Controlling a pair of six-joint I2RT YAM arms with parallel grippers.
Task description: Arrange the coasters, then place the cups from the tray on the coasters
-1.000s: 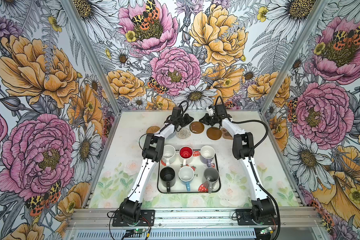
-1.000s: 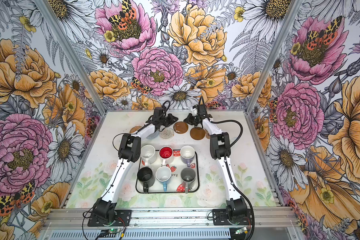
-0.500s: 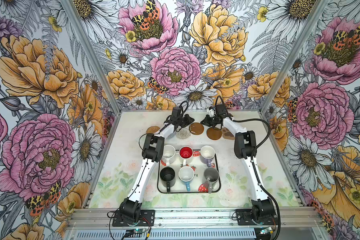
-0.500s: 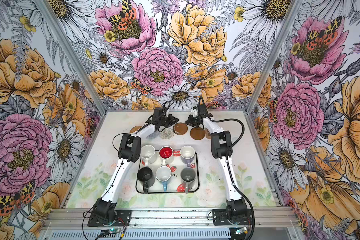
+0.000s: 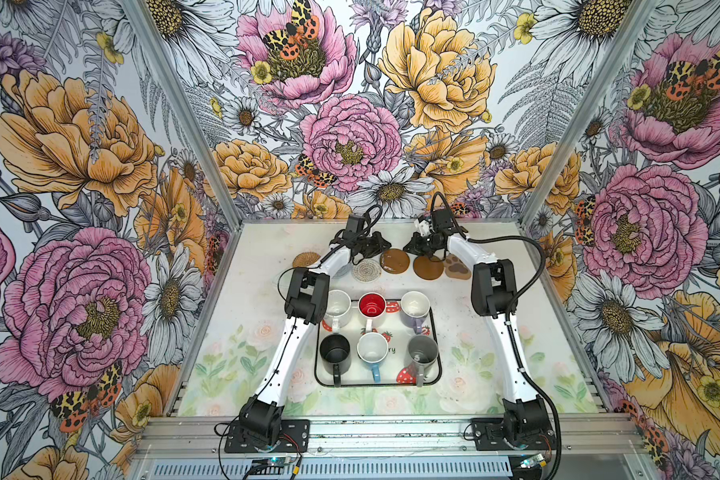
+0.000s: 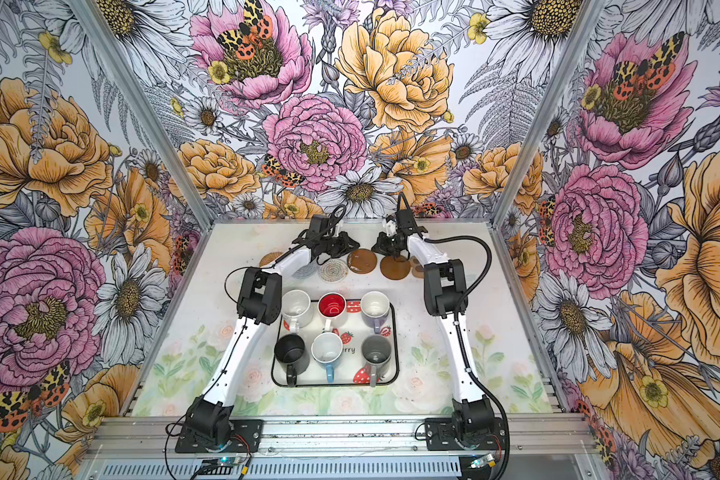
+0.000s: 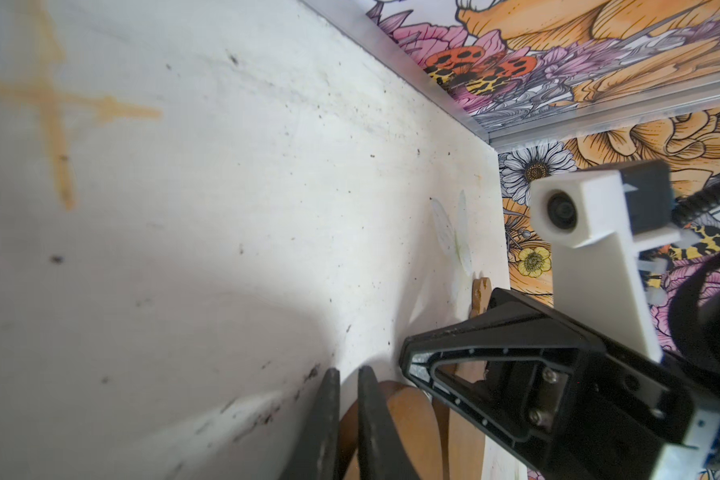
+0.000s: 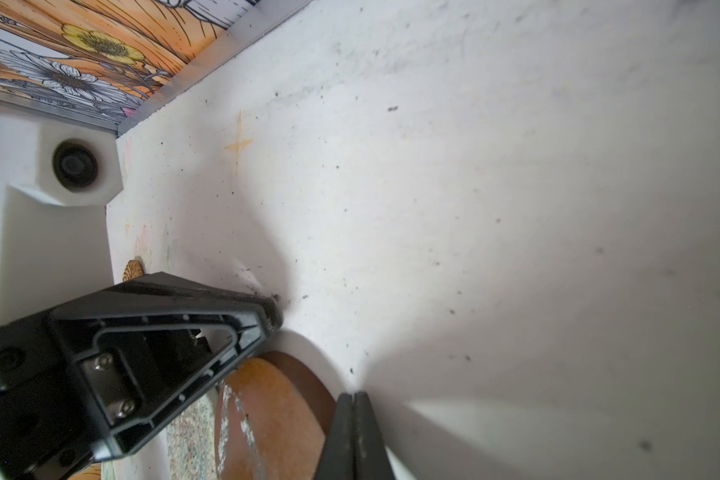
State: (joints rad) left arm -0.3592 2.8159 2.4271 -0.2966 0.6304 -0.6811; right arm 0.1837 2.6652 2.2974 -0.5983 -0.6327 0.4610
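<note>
Several coasters lie in a row at the back in both top views: rattan (image 5: 306, 259), beaded (image 5: 366, 270), two brown discs (image 5: 395, 261) (image 5: 429, 267) and a paw (image 5: 457, 266). A blue-grey one (image 6: 304, 272) peeks out from under the left arm. My left gripper (image 5: 381, 245) (image 7: 348, 372) is shut on the far edge of the left brown disc (image 7: 408, 428). The right gripper (image 5: 410, 249) (image 8: 354, 395) is shut and empty, its tips on the table beside that disc (image 8: 267, 415). Six cups stand in the strawberry tray (image 5: 437, 370), among them white (image 5: 338, 305), red-inside (image 5: 371, 305) and black (image 5: 335, 349).
The back wall rail (image 7: 433, 89) runs close behind both grippers. The two grippers sit a short way apart, tip toward tip, over the coaster row. The tray lies between the two forearms. A faint orange cross (image 8: 238, 144) marks the table behind the row.
The right arm's elbow has shifted slightly to the right. The left brown disc has crept a little toward the tray. Both grippers hold the same state.
</note>
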